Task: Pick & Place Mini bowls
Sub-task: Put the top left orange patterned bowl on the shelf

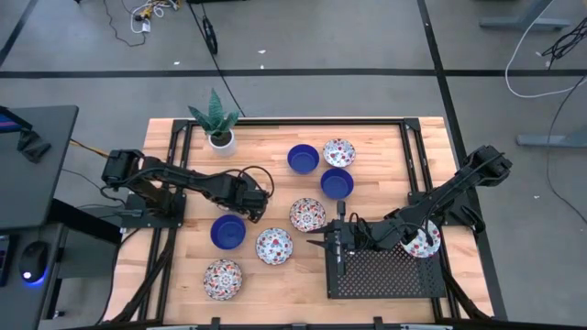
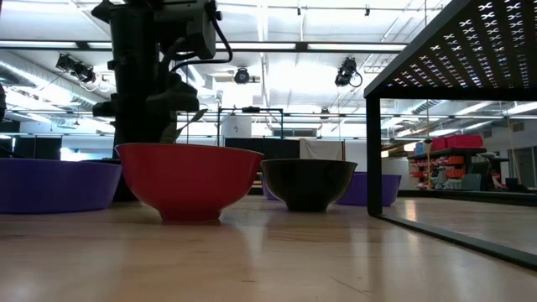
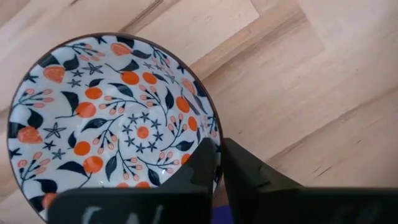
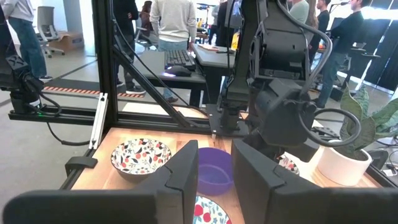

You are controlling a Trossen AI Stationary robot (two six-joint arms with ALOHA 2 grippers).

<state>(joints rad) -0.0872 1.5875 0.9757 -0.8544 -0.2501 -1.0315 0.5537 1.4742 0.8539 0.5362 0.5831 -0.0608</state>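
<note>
Left gripper (image 3: 216, 163) pinching the rim of a floral mini bowl (image 3: 106, 118) at table centre (blue mini bowl (image 1: 227, 231) just beside); right gripper (image 4: 214, 167) parted, empty, above the black perforated rack (image 1: 385, 273).

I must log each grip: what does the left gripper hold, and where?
The left gripper is shut on the rim of a floral mini bowl.

The worktop (image 1: 385, 156) middle is crowded by mini bowls (image 1: 306, 214), while bare room is left along its right far side.
</note>
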